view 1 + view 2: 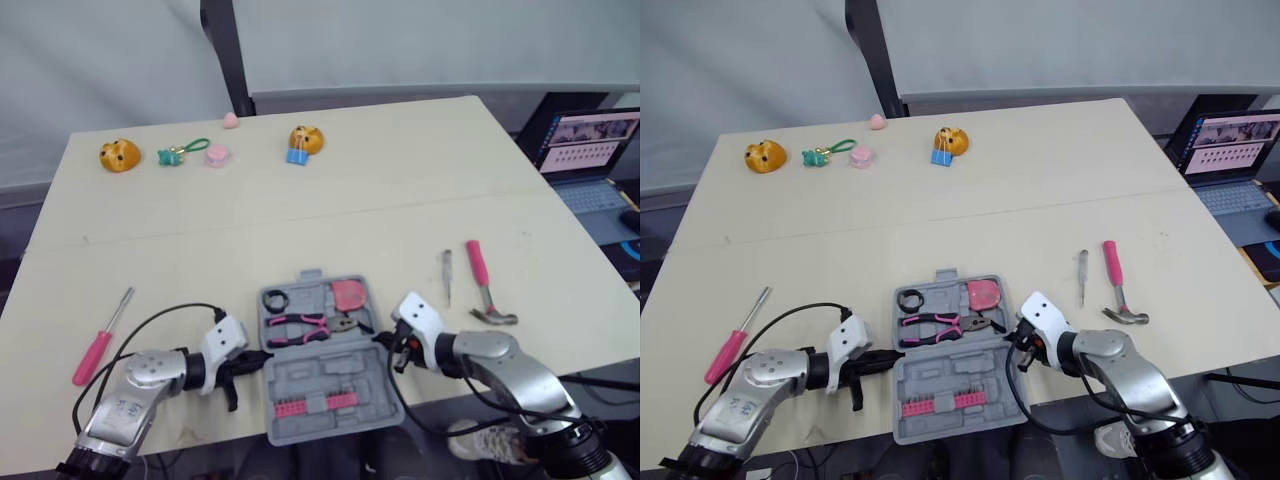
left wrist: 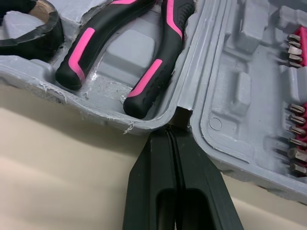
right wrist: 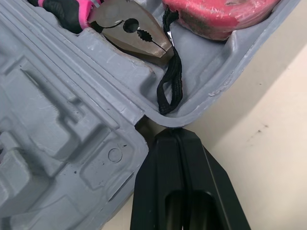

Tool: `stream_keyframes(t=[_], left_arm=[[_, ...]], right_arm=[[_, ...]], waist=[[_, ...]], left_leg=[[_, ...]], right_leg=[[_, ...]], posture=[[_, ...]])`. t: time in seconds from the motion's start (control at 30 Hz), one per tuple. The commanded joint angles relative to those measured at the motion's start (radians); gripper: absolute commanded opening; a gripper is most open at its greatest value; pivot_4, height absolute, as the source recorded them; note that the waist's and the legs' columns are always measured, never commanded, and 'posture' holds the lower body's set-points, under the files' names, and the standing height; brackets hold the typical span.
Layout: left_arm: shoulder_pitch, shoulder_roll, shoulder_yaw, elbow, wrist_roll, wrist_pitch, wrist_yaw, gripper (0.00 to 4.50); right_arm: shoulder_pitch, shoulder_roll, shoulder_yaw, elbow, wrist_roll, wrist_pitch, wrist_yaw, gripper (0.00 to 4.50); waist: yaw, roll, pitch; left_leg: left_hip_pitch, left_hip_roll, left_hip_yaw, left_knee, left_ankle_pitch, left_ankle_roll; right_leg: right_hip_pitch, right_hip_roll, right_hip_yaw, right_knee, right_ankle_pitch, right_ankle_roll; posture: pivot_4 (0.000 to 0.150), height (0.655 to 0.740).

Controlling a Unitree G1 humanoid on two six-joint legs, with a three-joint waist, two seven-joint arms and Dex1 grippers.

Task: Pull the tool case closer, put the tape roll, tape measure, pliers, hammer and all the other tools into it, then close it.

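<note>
a pink-handled screwdriver point(image 1: 100, 340) lies on the table point(image 1: 400, 200), well to the left of the tool case point(image 1: 325, 375). far beyond the case and mostly to its left sits a loose row of trinkets: an orange toy point(image 1: 119, 155), a green keychain point(image 1: 180, 153), a pink round piece point(image 1: 217, 155) and a second orange toy point(image 1: 304, 140) with a blue clip. the left gripper point(image 2: 173, 130) has its two black fingers pressed together with nothing between them, the tips touching the case's left edge right at the hinge notch. the case lies open and flat near the front edge of the table. its far half holds the black tape roll point(image 1: 276, 299) on the left, the pink and black pliers point(image 1: 300, 326) in the middle and the pink tape measure point(image 1: 349, 294) on the right, whose black strap point(image 3: 170, 91) loops down beside the pliers' nose. its near half carries a row of bits point(image 1: 300, 405) in a pink strip. the right gripper point(image 3: 178, 130) is likewise closed on nothing, its tips at the hinge notch on the case's right edge. to the right of the case, apart from it, lie a small metal tool point(image 1: 448, 275) and then the hammer point(image 1: 487, 290) with its pink grip. far to the right of the case, off the table, stands an open laptop point(image 1: 590, 150).
</note>
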Motion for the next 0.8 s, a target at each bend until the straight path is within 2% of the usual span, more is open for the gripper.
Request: stream_keyframes(t=[0.03, 0.8], left_arm=[[-0.024, -0.018, -0.019, -0.026, -0.005, -0.01, 0.001, 0.01], [-0.08, -0.035, -0.004, 0.046, 0.018, -0.031, 0.021, 0.01]], right_arm=[[-0.014, 0.021, 0.005, -0.01, 0.002, -0.032, -0.011, 0.0], [-0.06, 0.066, -0.007, 0.07, -0.044, -0.079, -0.045, 0.0]], waist=[[-0.001, 0.0, 0.0], [-0.002, 0.0, 0.0]], left_leg=[[0.0, 0.0, 0.0, 0.0, 0.0, 0.0], [0.0, 0.0, 0.0, 0.0, 0.0, 0.0]], right_leg=[[0.0, 0.0, 0.0, 0.0, 0.0, 0.0], [0.0, 0.0, 0.0, 0.0, 0.0, 0.0]], posture=[[0.15, 0.7155], [0.15, 0.7155]])
